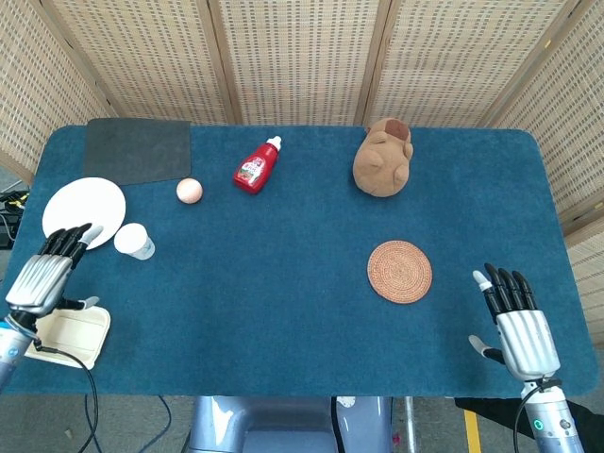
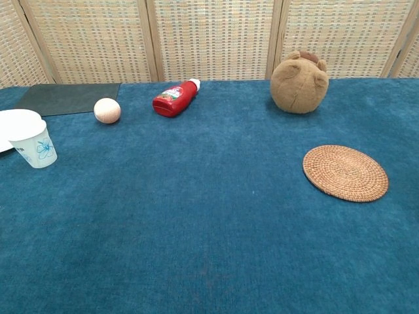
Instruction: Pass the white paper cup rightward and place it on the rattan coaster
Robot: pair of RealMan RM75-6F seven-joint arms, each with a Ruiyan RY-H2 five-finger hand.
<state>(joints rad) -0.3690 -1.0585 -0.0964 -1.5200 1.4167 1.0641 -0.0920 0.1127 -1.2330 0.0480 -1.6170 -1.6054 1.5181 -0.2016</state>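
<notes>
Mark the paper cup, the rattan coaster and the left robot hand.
paper cup (image 2: 36,148), chest view, side wall by the blue print
rattan coaster (image 2: 345,173), chest view, woven centre
left robot hand (image 1: 42,273), head view, back of the hand

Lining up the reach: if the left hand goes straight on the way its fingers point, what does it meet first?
Probably the white plate: the left hand points up-right, fingers over its near rim. The white paper cup sits just right of that line. Height is unclear.
</notes>
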